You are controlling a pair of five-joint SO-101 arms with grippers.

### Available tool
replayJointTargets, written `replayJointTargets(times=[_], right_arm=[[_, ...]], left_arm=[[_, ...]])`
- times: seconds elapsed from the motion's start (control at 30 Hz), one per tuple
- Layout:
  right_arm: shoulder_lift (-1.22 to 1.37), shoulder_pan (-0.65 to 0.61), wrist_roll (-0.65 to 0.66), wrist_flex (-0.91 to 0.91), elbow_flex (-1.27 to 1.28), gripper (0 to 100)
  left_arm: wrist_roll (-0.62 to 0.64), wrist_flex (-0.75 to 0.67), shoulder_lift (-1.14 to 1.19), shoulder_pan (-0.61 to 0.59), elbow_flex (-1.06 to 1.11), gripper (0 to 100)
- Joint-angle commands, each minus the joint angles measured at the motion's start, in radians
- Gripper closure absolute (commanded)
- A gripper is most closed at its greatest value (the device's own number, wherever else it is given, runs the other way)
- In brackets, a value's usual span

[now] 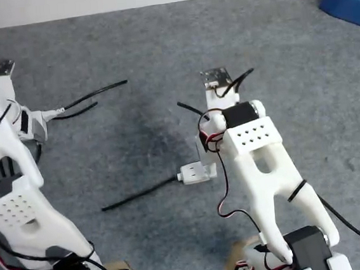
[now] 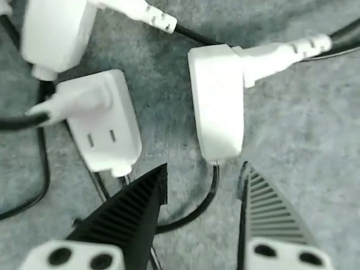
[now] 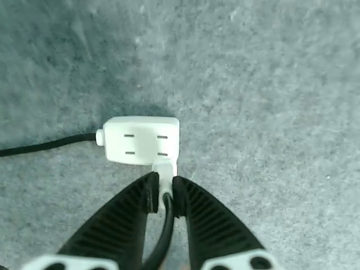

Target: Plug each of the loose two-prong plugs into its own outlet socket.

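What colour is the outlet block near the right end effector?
White outlet block, clearest in the right wrist view.

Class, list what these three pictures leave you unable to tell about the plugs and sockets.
Right wrist view: the prongs of the plug in the right gripper, hidden against the outlet block.
Left wrist view: the corner block, cut off by the edge.
Left wrist view: the middle block's face, turned away.

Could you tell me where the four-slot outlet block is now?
The outlet block lies mid-table in the high view, just ahead of the right claw, whose held plug meets its side.
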Motion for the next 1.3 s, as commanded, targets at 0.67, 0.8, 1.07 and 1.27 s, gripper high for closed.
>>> replayJointTargets(times=[0.67, 0.8, 1.07, 1.27], right_arm=[[-0.010, -0.001, 0.014, -0.120, 0.045, 99.3], [-0.018, 0.002, 0.014, -0.140, 0.081, 99.3], [-0.010, 0.001, 0.032, -0.140, 0.084, 99.3], [-0.010, 0.001, 0.034, -0.140, 0.084, 99.3]], left_arm=[[0.008, -0.026, 0.019, -0.001, -0.058, 79], [0.009, -0.021, 0.015, -0.001, -0.058, 79], [0.009, 0.049, -0.096, -0.007, -0.050, 78], [0.008, 0.064, -0.110, -0.008, -0.050, 78]])
